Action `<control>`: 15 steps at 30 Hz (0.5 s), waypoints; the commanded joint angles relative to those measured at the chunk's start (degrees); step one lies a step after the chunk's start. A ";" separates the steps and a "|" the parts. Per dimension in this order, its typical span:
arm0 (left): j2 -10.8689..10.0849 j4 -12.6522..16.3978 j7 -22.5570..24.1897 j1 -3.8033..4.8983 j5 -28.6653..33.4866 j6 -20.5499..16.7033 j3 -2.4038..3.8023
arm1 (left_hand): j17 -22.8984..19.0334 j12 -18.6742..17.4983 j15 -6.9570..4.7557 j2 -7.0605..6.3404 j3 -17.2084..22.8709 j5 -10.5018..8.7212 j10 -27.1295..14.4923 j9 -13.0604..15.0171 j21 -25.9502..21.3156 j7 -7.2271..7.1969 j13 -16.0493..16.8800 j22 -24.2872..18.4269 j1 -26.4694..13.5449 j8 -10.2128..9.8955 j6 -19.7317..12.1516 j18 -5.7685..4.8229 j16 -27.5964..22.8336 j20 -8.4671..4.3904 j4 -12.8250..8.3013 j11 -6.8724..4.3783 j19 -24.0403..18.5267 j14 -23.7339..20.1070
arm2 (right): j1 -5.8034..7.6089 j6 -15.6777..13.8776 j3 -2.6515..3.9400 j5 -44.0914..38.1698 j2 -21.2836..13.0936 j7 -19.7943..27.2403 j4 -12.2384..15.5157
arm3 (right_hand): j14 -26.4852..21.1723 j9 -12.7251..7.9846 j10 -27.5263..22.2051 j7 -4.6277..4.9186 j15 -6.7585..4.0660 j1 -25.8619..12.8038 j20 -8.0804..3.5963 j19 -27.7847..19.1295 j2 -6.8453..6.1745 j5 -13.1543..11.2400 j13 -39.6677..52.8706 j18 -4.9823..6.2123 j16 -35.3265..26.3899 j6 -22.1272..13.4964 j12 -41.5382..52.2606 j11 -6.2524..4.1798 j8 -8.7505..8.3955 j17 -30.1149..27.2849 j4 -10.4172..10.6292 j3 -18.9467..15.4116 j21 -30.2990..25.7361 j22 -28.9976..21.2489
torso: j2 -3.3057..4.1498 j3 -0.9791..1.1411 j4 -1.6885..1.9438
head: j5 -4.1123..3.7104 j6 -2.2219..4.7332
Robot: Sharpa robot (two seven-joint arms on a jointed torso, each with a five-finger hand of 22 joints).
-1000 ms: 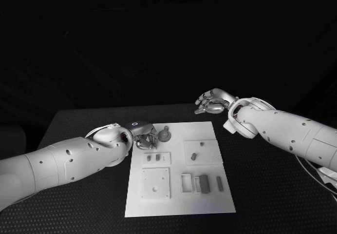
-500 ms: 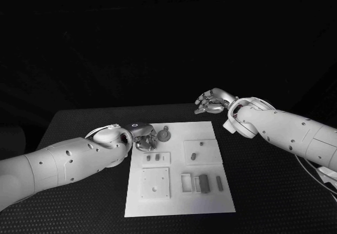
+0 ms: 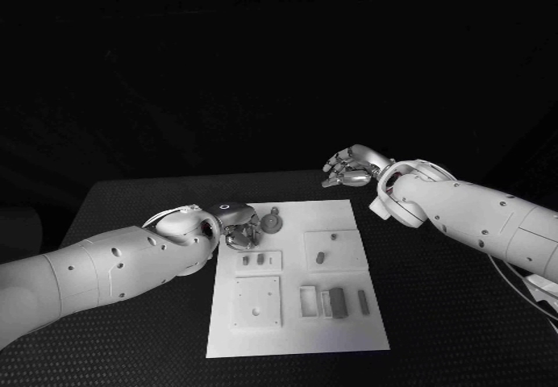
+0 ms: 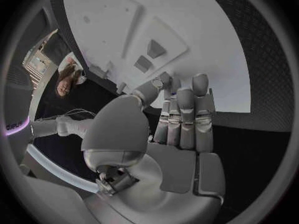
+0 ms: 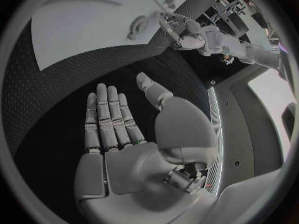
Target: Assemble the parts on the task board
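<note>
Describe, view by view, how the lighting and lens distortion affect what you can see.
Head view: dark surroundings, the white rectangular task board stands out brightly against the black table. Left wrist view: fisheye bends the board's straight edges. Right wrist view: the silver right hand looms large, the board curved.

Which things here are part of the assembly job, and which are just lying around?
Job:
- white task board
- small grey parts on it
- round grey piece near the board's far edge
- left hand, at the board's far left corner
- right hand, raised beyond the board

Just there:
- black table
</note>
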 commanded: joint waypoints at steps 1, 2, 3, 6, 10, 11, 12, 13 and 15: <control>0.33 -0.05 -0.13 -0.12 -0.48 1.90 -0.17 | -0.07 -0.38 0.04 0.15 0.15 0.25 0.24 0.00 0.20 0.21 0.03 1.28 -0.34 0.13 0.08 1.89 -0.01 -0.43 0.14 0.16 0.01 -0.01 | -0.02 0.26 0.01 -0.02 0.02 0.52 0.09 | 0.20 -0.09 0.29 1.39 0.27 0.21 0.01 -0.28 0.10 -0.25 -0.10 -0.86 -0.40 -0.35 -0.34 0.01 0.35 -0.06 0.00 -0.32 -0.28 0.10 | 0.01 0.01 0.00 | -0.04 -0.02; 0.40 -0.09 -0.17 -0.12 -0.63 2.08 -0.23 | -0.07 -0.38 0.04 0.16 0.16 0.25 0.24 0.00 0.20 0.21 0.04 1.28 -0.33 0.13 0.08 1.89 -0.01 -0.43 0.14 0.16 0.01 -0.01 | -0.02 0.25 0.01 -0.02 0.03 0.53 0.09 | 0.20 -0.09 0.29 1.39 0.27 0.21 0.01 -0.28 0.10 -0.25 -0.10 -0.86 -0.41 -0.35 -0.34 0.01 0.35 -0.06 0.00 -0.32 -0.28 0.11 | 0.01 0.01 0.00 | -0.03 -0.02; 0.46 -0.12 -0.25 -0.12 -0.90 2.34 -0.30 | -0.07 -0.38 0.04 0.17 0.17 0.25 0.25 0.00 0.21 0.21 0.04 1.28 -0.32 0.14 0.08 1.89 0.00 -0.44 0.13 0.16 0.01 -0.01 | -0.02 0.25 0.01 -0.02 0.04 0.53 0.09 | 0.20 -0.09 0.30 1.39 0.27 0.21 0.01 -0.28 0.10 -0.25 -0.11 -0.86 -0.41 -0.35 -0.34 0.01 0.35 -0.06 0.00 -0.32 -0.29 0.11 | -0.01 0.01 -0.02 | -0.02 -0.04; 0.64 -0.37 -0.45 -0.12 -1.33 2.91 -0.48 | -0.08 -0.38 0.04 0.18 0.18 0.26 0.26 -0.01 0.21 0.21 0.05 1.28 -0.30 0.14 0.08 1.89 0.00 -0.44 0.12 0.16 0.00 -0.01 | -0.02 0.25 0.01 -0.02 0.05 0.53 0.07 | 0.20 -0.10 0.30 1.39 0.27 0.21 0.01 -0.27 0.10 -0.25 -0.12 -0.86 -0.42 -0.35 -0.35 0.01 0.35 -0.05 0.00 -0.32 -0.30 0.12 | -0.01 0.02 -0.04 | -0.05 -0.09; 1.02 -1.08 -0.83 -0.13 -2.19 3.40 -1.05 | -0.08 -0.38 0.04 0.18 0.18 0.25 0.30 -0.01 0.21 0.21 0.08 1.29 -0.30 0.17 0.11 1.88 0.01 -0.44 0.13 0.15 0.00 -0.02 | -0.02 0.27 0.01 -0.02 0.06 0.54 0.08 | 0.21 -0.10 0.32 1.39 0.27 0.21 0.01 -0.27 0.10 -0.25 -0.15 -0.86 -0.43 -0.35 -0.37 0.01 0.36 -0.05 0.01 -0.32 -0.31 0.13 | 0.02 0.02 -0.04 | -0.07 -0.13; 1.19 -1.37 -0.74 -0.16 -2.20 3.31 -1.27 | -0.07 -0.38 0.03 0.19 0.18 0.25 0.33 0.00 0.22 0.20 0.10 1.29 -0.30 0.18 0.14 1.87 0.02 -0.44 0.12 0.15 0.00 -0.02 | -0.02 0.26 0.01 -0.02 0.08 0.54 0.08 | 0.21 -0.10 0.32 1.39 0.27 0.21 0.02 -0.27 0.10 -0.25 -0.15 -0.86 -0.44 -0.35 -0.37 0.01 0.36 -0.05 0.01 -0.32 -0.32 0.14 | 0.02 0.03 -0.04 | -0.09 -0.19; 1.31 -1.54 -0.71 -0.20 -2.20 3.15 -1.43 | -0.07 -0.37 0.03 0.20 0.18 0.25 0.35 0.00 0.23 0.19 0.11 1.30 -0.30 0.20 0.15 1.87 0.03 -0.44 0.13 0.14 0.01 -0.02 | -0.02 0.26 0.01 -0.02 0.09 0.54 0.09 | 0.21 -0.11 0.32 1.39 0.27 0.20 0.02 -0.27 0.09 -0.25 -0.16 -0.86 -0.44 -0.35 -0.38 0.01 0.36 -0.05 0.01 -0.33 -0.32 0.14 | 0.01 0.02 -0.03 | -0.09 -0.17; 1.42 -1.66 -0.66 -0.26 -2.20 3.11 -1.52 | -0.07 -0.37 0.03 0.20 0.18 0.25 0.37 0.00 0.23 0.19 0.12 1.30 -0.30 0.20 0.16 1.87 0.03 -0.44 0.13 0.14 0.01 -0.02 | -0.02 0.25 0.01 -0.02 0.10 0.54 0.11 | 0.21 -0.11 0.33 1.39 0.27 0.20 0.02 -0.27 0.10 -0.25 -0.17 -0.86 -0.44 -0.35 -0.38 0.01 0.36 -0.05 0.01 -0.32 -0.32 0.14 | 0.02 0.02 -0.05 | -0.08 -0.17; 1.59 -1.77 -0.60 -0.39 -2.20 3.07 -1.58 | -0.07 -0.37 0.02 0.20 0.18 0.24 0.39 0.00 0.24 0.19 0.13 1.30 -0.30 0.22 0.18 1.86 0.05 -0.45 0.13 0.13 0.01 -0.01 | -0.02 0.26 0.01 -0.02 0.13 0.53 0.14 | 0.22 -0.11 0.33 1.39 0.27 0.20 0.02 -0.27 0.10 -0.25 -0.18 -0.86 -0.45 -0.35 -0.38 0.01 0.36 -0.05 0.01 -0.33 -0.33 0.15 | 0.03 0.02 -0.06 | -0.12 -0.23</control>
